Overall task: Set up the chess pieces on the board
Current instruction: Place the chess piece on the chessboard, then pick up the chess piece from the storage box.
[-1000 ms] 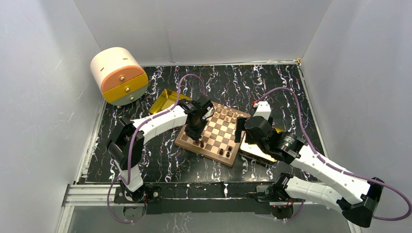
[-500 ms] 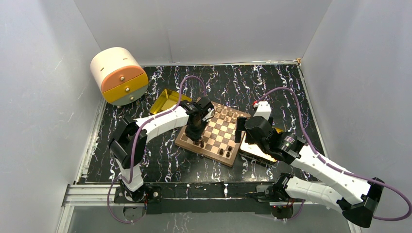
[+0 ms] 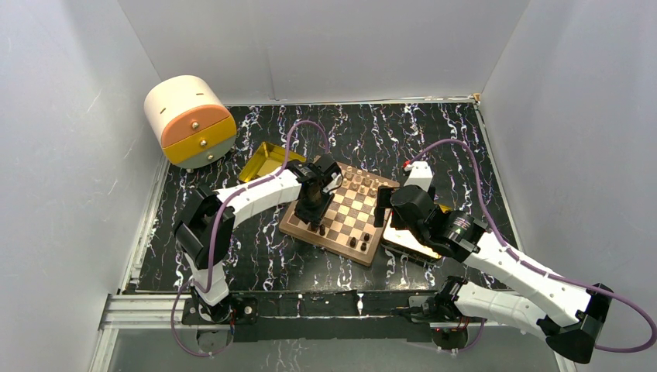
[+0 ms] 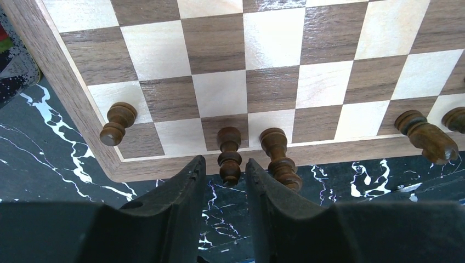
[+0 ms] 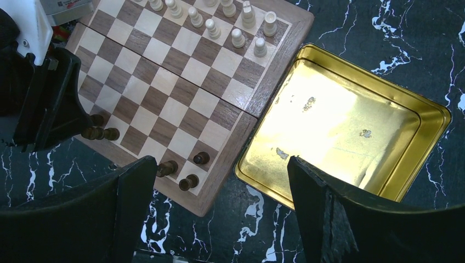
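The board [image 3: 352,209] lies at an angle mid-table. Light chess pieces [image 5: 219,16] stand along its far edge, and a few dark ones [image 5: 189,170] stand near the corner by the tray. My left gripper [image 4: 225,161] hangs over the board's near-left edge [image 4: 274,44]. Its jaws are slightly open around a dark piece [image 4: 229,156] that stands upright on an edge square, with a small gap on each side. A second dark piece [image 4: 277,156] stands right beside it and another [image 4: 116,123] in the corner. My right gripper [image 5: 219,164] is wide open and empty, high over the board's right corner.
A gold tray [image 5: 351,126] touches the board's right side, partly under my right arm [image 3: 465,232]. A second gold tray [image 3: 267,159] lies behind the left arm. A round cream and orange drawer box [image 3: 190,120] stands at the back left. White walls close in the table.
The left jaws have parted from the dark piece they were pinching; it now stands free on the board. Neither arm has visibly shifted.
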Motion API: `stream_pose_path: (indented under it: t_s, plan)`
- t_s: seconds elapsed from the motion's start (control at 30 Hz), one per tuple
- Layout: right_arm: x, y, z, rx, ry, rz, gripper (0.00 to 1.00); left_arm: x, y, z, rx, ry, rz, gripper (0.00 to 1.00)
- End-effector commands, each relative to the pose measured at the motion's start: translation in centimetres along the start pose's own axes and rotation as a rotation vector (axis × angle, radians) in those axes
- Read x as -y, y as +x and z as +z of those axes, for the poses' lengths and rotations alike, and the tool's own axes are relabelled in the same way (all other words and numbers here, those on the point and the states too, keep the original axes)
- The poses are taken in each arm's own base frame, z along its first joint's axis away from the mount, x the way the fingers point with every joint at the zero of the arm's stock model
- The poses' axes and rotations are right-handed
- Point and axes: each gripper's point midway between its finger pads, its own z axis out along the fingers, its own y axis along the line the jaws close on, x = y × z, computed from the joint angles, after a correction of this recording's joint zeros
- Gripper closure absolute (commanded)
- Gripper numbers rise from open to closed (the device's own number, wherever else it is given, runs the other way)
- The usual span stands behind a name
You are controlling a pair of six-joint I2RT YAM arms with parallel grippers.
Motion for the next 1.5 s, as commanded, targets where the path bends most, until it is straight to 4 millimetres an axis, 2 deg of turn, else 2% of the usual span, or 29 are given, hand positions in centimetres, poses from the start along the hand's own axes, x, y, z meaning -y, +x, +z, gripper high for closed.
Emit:
stream_pose_path:
  t_s: [0.0,0.27,0.47,0.53,0.7,0.87,1.0,1.23,1.33,1.47]
  plan:
    - [-0.1,-0.7,0.0,0.037,-0.001,0.019,0.01,0.2,-1.4,-2.7,0.065,0.003,-0.001,0.69]
    - [-0.2,-0.7,0.0,0.039,-0.008,0.017,0.01,-0.2,-3.5,-6.1,0.154,-0.017,-0.020,0.73]
    - [-0.5,-0.8,0.0,0.040,-0.022,0.011,0.01,-1.0,-4.3,-6.8,0.183,-0.012,-0.063,0.78]
    - [-0.6,-0.7,0.0,0.036,-0.029,0.004,0.01,-2.3,-4.7,-6.7,0.203,-0.019,-0.099,0.80]
    - [-1.0,-0.4,0.2,0.029,-0.054,-0.015,0.01,-7.6,-6.6,-7.5,0.297,-0.047,-0.215,0.77]
    - [-1.7,-0.9,-0.1,0.047,-0.099,-0.012,0.01,-13.7,-8.9,-8.3,0.415,-0.099,-0.363,0.76]
    - [-2.0,-1.2,-0.5,0.060,-0.123,-0.001,0.01,-18.0,-10.4,-7.6,0.465,-0.115,-0.458,0.75]
    - [-2.1,-1.7,-0.6,0.078,-0.131,0.002,0.01,-23.0,-11.3,-3.2,0.407,-0.141,-0.534,0.76]
    - [-2.2,-2.1,-0.6,0.087,-0.128,0.001,0.01,-24.2,-11.2,-1.2,0.369,-0.168,-0.520,0.76]
    - [-2.4,-2.4,-0.7,0.093,-0.132,0.000,0.01,-24.4,-11.2,1.0,0.329,-0.153,-0.500,0.76]
